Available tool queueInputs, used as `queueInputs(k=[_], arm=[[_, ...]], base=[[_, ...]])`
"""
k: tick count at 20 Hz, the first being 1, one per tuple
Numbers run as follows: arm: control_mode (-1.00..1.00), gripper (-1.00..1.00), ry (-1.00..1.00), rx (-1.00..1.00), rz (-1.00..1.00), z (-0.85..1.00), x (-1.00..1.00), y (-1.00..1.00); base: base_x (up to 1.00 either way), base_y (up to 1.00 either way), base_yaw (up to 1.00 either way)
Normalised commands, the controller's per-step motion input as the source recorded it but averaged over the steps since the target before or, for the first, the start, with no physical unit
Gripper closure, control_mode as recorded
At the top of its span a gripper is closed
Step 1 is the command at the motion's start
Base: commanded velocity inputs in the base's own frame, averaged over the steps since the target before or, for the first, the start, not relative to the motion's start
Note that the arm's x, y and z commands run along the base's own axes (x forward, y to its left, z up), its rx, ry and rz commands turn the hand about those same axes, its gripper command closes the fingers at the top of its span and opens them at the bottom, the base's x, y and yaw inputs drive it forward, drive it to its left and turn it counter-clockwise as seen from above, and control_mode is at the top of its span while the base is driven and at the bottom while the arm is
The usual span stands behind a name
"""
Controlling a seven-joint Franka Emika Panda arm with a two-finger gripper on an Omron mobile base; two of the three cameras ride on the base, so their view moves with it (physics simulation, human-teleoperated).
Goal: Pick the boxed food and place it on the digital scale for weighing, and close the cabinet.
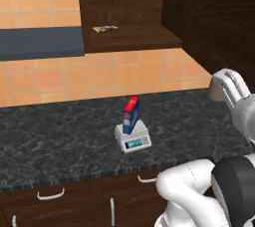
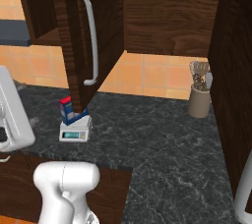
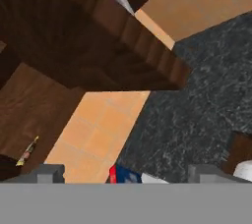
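Our claw (image 3: 126,174) hangs wide and empty; the blue red-topped carton (image 1: 131,115) stands on the grey square scale (image 1: 132,137), so we next push the dark wood cabinet door (image 2: 88,36) shut.

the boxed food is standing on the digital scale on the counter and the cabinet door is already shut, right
Not quite. The boxed food does stand upright on the digital scale on the counter, but the cabinet is not shut: the right base view shows its door swung out open, with the silver bar handle facing the camera.
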Motion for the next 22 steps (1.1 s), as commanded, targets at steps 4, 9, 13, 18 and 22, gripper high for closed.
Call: queueInputs(k=[4, 9, 13, 18, 22], arm=[[-1.00, -1.00, -0.60, 0.57, 0.12, -0.52, -0.83, -0.86], [-1.00, -1.00, -0.32, 0.66, 0.14, -0.51, -0.32, -1.00], [-1.00, -1.00, -0.14, 0.62, 0.17, -0.50, 0.24, -0.87], [-1.00, -1.00, -0.15, 0.30, 0.18, -0.17, 0.81, -0.13], [-1.00, -1.00, -0.20, 0.13, 0.17, -0.15, 0.81, 0.00]], base=[[0.00, 0.00, 0.00], [0.00, 0.00, 0.00], [0.00, 0.00, 0.00], [0.00, 0.00, 0.00], [0.00, 0.00, 0.00]])
